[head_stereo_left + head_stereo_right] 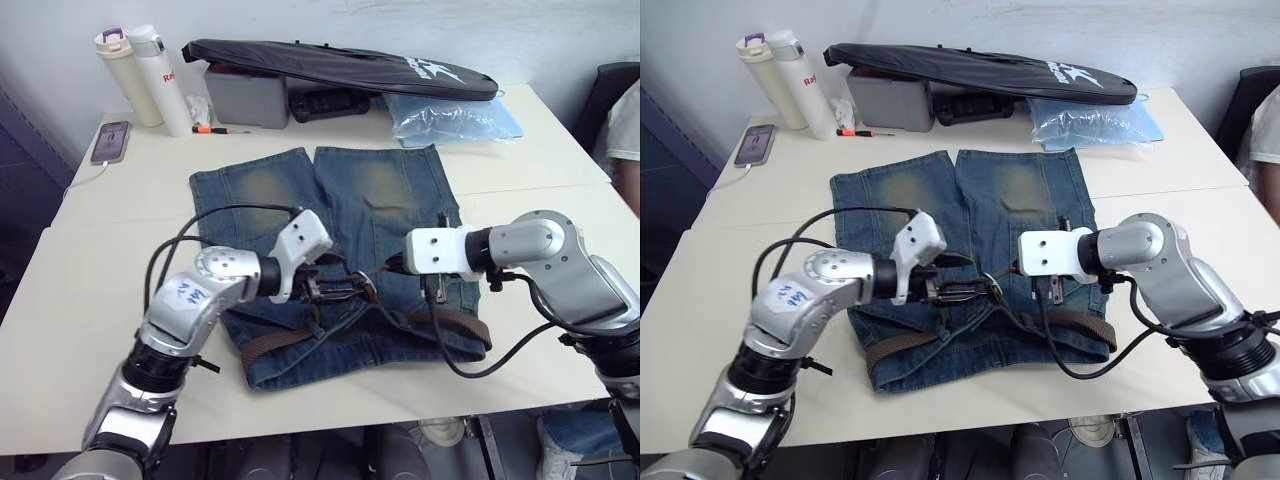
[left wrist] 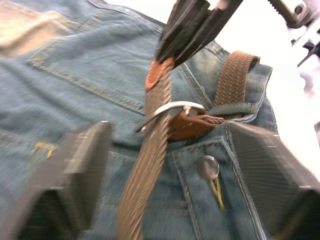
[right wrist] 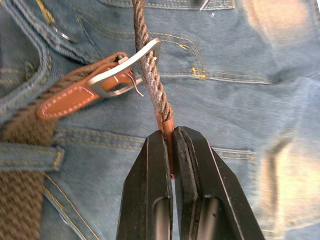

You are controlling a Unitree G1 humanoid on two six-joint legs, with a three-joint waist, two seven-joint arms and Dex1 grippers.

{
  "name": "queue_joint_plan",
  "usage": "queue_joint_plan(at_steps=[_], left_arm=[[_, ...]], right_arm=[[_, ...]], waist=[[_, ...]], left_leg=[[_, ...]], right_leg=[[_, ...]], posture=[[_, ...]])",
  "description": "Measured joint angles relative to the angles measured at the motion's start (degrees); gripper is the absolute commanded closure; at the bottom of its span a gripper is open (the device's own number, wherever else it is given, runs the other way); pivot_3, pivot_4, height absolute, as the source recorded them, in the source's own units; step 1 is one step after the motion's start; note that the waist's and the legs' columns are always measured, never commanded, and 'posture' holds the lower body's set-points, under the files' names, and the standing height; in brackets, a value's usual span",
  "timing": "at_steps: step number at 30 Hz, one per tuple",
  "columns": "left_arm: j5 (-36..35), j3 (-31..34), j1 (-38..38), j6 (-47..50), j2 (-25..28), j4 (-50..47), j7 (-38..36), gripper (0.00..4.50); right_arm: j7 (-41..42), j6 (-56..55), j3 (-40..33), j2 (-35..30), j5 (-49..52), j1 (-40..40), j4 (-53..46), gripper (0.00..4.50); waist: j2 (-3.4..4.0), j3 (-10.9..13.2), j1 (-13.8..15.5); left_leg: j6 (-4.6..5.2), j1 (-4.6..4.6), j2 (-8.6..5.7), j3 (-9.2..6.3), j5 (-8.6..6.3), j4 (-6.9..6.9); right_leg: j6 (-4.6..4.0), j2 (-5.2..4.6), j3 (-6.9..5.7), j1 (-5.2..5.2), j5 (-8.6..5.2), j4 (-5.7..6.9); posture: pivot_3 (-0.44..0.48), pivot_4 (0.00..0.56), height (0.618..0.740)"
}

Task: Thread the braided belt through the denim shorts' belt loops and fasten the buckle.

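The denim shorts (image 1: pixel 340 200) lie flat on the table, waistband toward me. The braided belt (image 1: pixel 270 343) runs along the waistband under a belt loop (image 2: pixel 232 107). Its free end passes through the silver buckle (image 2: pixel 172 110) at the fly, just above the metal button (image 2: pixel 207 166). My right gripper (image 3: pixel 172 132) is shut on the belt's leather tip (image 3: pixel 167 125), holding it up past the buckle (image 3: pixel 125 70). My left gripper (image 1: pixel 340 290) stands open, its fingers (image 2: pixel 85 160) on either side of the strap and buckle, touching neither.
At the table's far edge stand two bottles (image 1: pixel 130 75), a phone (image 1: pixel 110 141), a grey box (image 1: pixel 245 97), a long black bag (image 1: pixel 340 65) and a clear blue plastic bag (image 1: pixel 455 115). A person sits at the right edge (image 1: pixel 625 120). Bare table (image 1: pixel 90 300) lies left of the shorts.
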Motion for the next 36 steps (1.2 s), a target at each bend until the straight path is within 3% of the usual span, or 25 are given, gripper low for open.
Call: queue_joint_plan(at_steps=[8, 12, 16, 20, 26, 36], left_arm=[[-4.08, 4.73, -0.49, 2.02, 3.38, 0.77, -2.78, 0.03], [-5.38, 5.33, 0.08, 1.25, 10.53, 0.77, -8.11, 0.03], [-5.27, 4.69, 1.40, -0.34, 11.76, 0.89, -9.18, 0.03], [-5.41, 4.41, 1.02, -1.31, 9.69, 1.30, -8.95, 0.03], [-5.89, 4.62, -1.80, -0.12, 3.90, 2.82, -4.33, 0.03], [0.80, 1.02, -8.83, 3.17, -12.27, 5.69, 16.16, 0.03]], right_arm=[[0.00, -4.50, -3.13, -2.52, -1.87, 2.33, 0.02, 4.50], [-0.20, -10.44, -5.53, -4.79, -3.31, 3.05, 0.65, 4.50], [-1.59, -17.39, -5.42, -4.21, -5.73, 1.14, 3.35, 4.50], [-3.42, -25.15, -5.52, -2.83, -8.13, -6.24, 7.26, 4.50], [-2.22, -28.09, -5.46, -2.16, -8.70, -8.92, 11.52, 4.50], [3.29, -11.53, -4.88, 1.12, -6.03, -8.96, 3.80, 4.50]], waist=[[-0.01, 0.01, 0.03], [0.01, 0.00, -0.16], [0.03, 0.02, -0.19], [0.06, 0.05, 0.06], [0.05, 0.06, -0.07], [0.07, 0.05, 0.14]], left_leg=[[-0.01, 0.00, 0.00, 0.01, 0.00, 0.00], [-0.04, 0.05, 0.01, 0.04, 0.01, -0.06], [-0.04, 0.04, 0.00, 0.08, 0.01, -0.02], [-0.06, 0.04, 0.01, 0.07, 0.02, 0.01], [-0.05, 0.03, 0.00, 0.10, 0.02, 0.04], [-0.07, 0.04, -0.01, 0.10, 0.03, 0.10]], right_leg=[[0.00, -0.01, 0.00, 0.02, 0.00, -0.01], [0.00, 0.01, 0.03, 0.00, 0.00, 0.00], [0.00, 0.00, 0.07, -0.01, 0.00, 0.04], [0.01, 0.01, 0.07, -0.01, 0.01, 0.05], [0.05, 0.00, 0.11, 0.01, 0.04, 0.06], [0.09, 0.00, 0.11, 0.03, 0.07, 0.10]], posture=[[0.000, 0.150, 0.740], [0.000, 0.150, 0.740], [0.000, 0.150, 0.740], [0.000, 0.150, 0.740], [0.000, 0.150, 0.740], [0.000, 0.150, 0.740]])
